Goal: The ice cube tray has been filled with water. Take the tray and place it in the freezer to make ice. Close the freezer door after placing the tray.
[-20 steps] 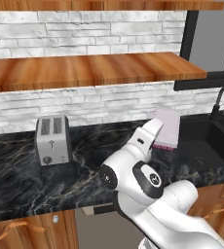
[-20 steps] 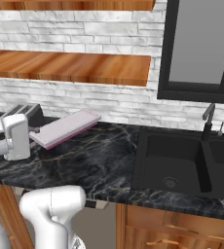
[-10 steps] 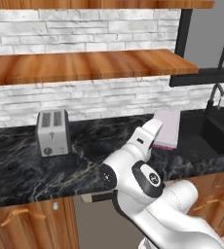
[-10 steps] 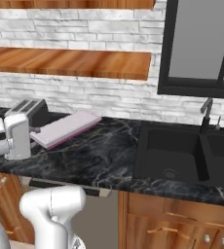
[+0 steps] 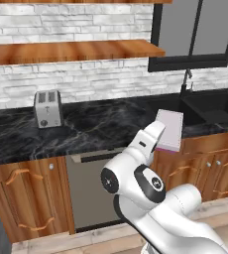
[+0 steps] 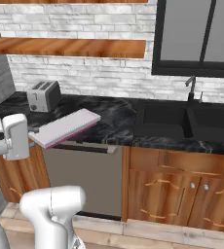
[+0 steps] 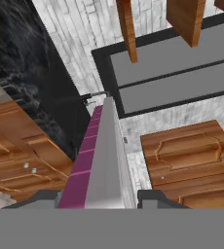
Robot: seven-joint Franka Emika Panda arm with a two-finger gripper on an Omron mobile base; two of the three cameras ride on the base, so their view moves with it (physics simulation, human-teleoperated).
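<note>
Your pincer [image 7: 102, 202] is clamped on one end of the ice cube tray [image 6: 65, 127], carrying it roughly level off the counter's [image 6: 119, 121] front edge, probably so the water stays in.

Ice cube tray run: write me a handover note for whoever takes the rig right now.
Gripper: jaws shut on the ice cube tray.
Tray: lifted clear of the black counter, held out in front of the wooden cabinets; the toaster stands on the counter behind.
Done: tray picked up.
Left: carry it to the freezer, place it inside, close the freezer door.
</note>
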